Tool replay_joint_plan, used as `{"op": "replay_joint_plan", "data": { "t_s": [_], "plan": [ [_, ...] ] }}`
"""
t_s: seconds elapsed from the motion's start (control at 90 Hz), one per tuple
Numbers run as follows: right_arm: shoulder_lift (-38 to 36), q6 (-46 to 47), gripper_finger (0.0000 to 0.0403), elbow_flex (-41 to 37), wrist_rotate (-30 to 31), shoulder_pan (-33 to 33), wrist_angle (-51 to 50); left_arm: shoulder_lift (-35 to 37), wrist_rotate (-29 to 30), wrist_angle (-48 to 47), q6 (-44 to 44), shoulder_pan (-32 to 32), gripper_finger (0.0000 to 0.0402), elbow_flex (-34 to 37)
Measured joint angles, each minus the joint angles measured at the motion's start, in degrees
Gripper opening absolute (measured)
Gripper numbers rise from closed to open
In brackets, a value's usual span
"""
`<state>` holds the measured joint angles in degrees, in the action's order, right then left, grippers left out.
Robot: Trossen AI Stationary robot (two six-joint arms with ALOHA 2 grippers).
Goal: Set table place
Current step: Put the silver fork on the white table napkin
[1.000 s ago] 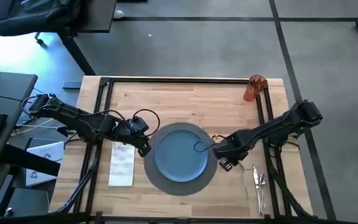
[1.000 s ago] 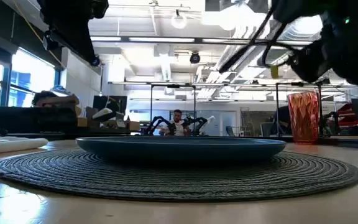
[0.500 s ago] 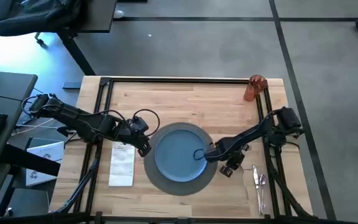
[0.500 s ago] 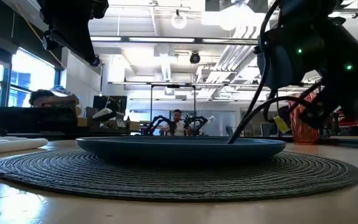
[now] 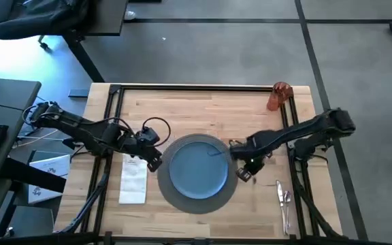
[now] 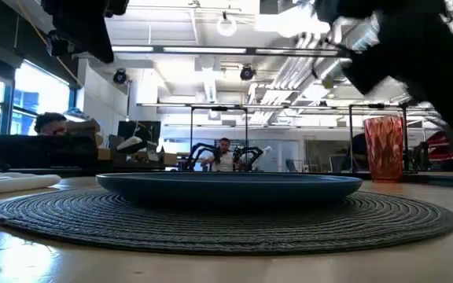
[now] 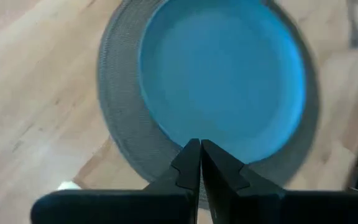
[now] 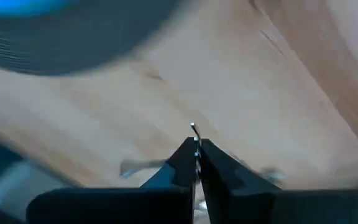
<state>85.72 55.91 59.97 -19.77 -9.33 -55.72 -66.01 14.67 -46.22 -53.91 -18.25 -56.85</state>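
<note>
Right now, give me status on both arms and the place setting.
Left gripper shut, empty, at mat's left edge. Right gripper shut beside blue plate. Napkin left, cutlery right, orange cup at far corner. Nothing in the way.

One table (image 5: 209, 109). One round grey mat (image 5: 176, 195). One blue plate (image 5: 197, 170). One white napkin (image 5: 133, 181). One orange cup (image 5: 278, 96). Silver cutlery (image 5: 284, 204) just beside right gripper (image 5: 240, 167): count unclear. Two arms, two grippers: left gripper (image 5: 156, 162), right gripper. Two people (image 6: 224, 155) in room behind.
</note>
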Motion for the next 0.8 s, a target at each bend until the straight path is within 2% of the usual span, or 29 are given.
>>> {"op": "replay_joint_plan", "data": {
  "t_s": [0.178, 0.356, 0.511, 0.8],
  "plan": [
    [-1.18, 0.38, 0.0000, 6.29, 4.64, 4.49, 13.16, 2.58, -0.05, -0.07, -0.17, -1.69, 0.0000, -0.75],
    [3.48, -3.81, 0.0000, 13.88, 6.91, 9.15, 25.07, 3.46, -2.49, -0.37, -0.60, -3.37, 0.0000, -0.75],
    [12.94, -10.47, 0.0000, 25.09, 5.67, 12.20, 26.73, 5.60, -9.58, -0.42, -3.19, -4.19, 0.0000, -0.75],
    [37.32, -20.20, 0.0000, 53.26, -1.65, 14.24, 26.46, 13.01, -25.16, -0.68, -8.49, -6.30, 0.0000, -0.75]
  ]
}}
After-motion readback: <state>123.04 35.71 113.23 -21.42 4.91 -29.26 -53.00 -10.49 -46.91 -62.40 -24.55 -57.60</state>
